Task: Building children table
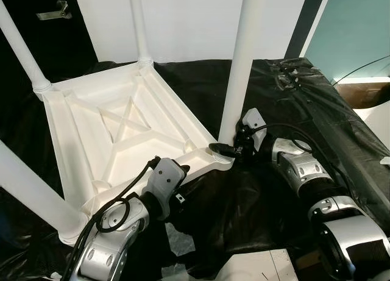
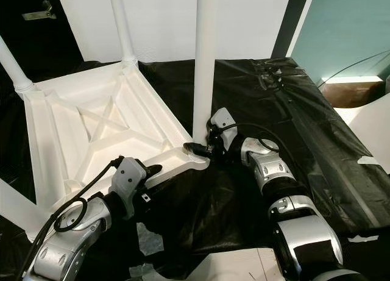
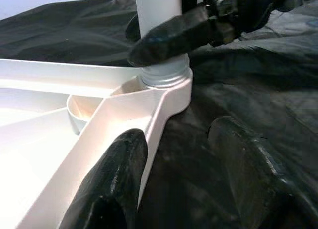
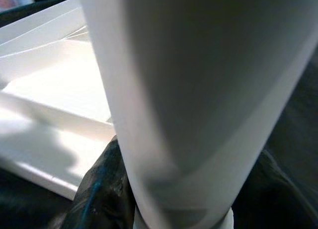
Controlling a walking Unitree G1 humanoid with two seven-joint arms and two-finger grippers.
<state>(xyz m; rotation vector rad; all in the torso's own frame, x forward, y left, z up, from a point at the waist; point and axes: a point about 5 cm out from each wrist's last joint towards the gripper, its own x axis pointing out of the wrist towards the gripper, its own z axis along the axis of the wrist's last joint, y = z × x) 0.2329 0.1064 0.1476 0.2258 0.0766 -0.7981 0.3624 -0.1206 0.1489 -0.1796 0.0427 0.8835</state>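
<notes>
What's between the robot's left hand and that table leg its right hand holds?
The white tabletop's corner socket, seen in the left wrist view between left hand and leg; right hand grips it.

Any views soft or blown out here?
Right wrist view: leg too close, out of focus, shaded grey. Left wrist view: right gripper blurred, socket and near fingers sharper. Eye views: sharp; table underside bright, near clipping; black sheet shows glare streaks.
</notes>
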